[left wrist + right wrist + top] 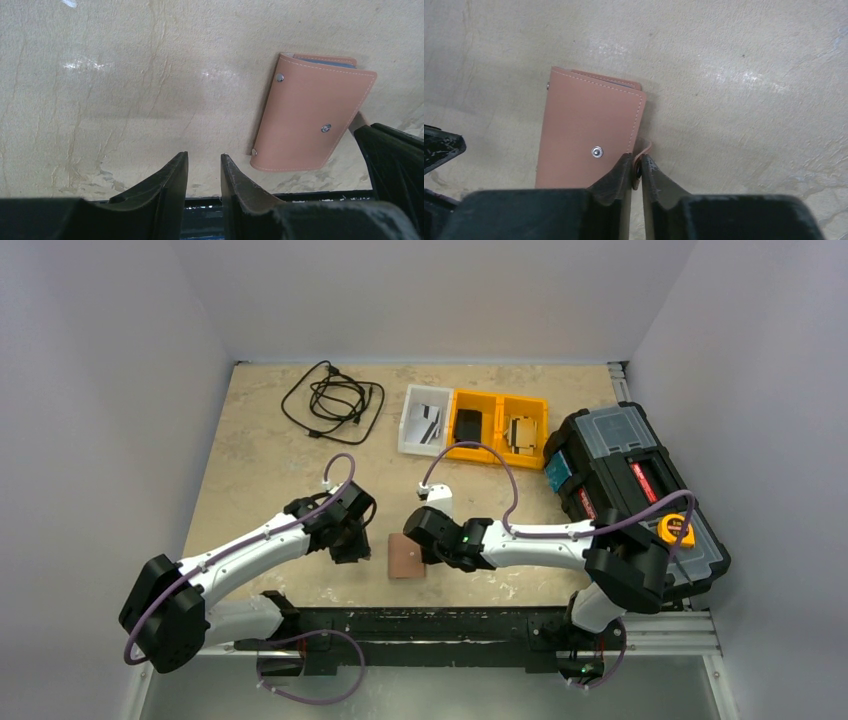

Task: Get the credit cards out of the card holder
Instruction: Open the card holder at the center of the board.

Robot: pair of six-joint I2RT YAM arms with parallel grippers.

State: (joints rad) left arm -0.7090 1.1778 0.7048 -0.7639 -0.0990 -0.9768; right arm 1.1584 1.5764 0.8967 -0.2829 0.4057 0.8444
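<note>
The card holder (406, 557) lies flat and closed close to the near edge of the surface (260, 460), about midway along that edge, with one end effector on each side. It is a slim, tan-brown folded sleeve with stitched borders and small metal snaps. It looks light and flexible, so it will probably slide or lift off the surface rather than stay put when one corner is pulled. A thin bluish strip shows in its open end, which is probably the edge of the credit cards (325, 61), though too little shows to be sure. The cards should be stiff, thin and slick, and best pinched by an exposed edge while the leather is pinned down. The right end effector (636, 159) is closed down to a sliver on the closing tab (642, 150) that sticks out from the holder's long side, and the tab's snap sits between the fingertips. That soft tab is a sensible place to hold for opening the flap. The left end effector (204, 157) hangs just beside the holder's other side, its fingers narrowly parted with nothing between them and not touching the holder. Well apart, along the far edge, lie a coiled black cable (335, 400), a white tray (425, 420) and yellow trays (500, 425). A black toolbox (630, 490) sits at the right edge.
</note>
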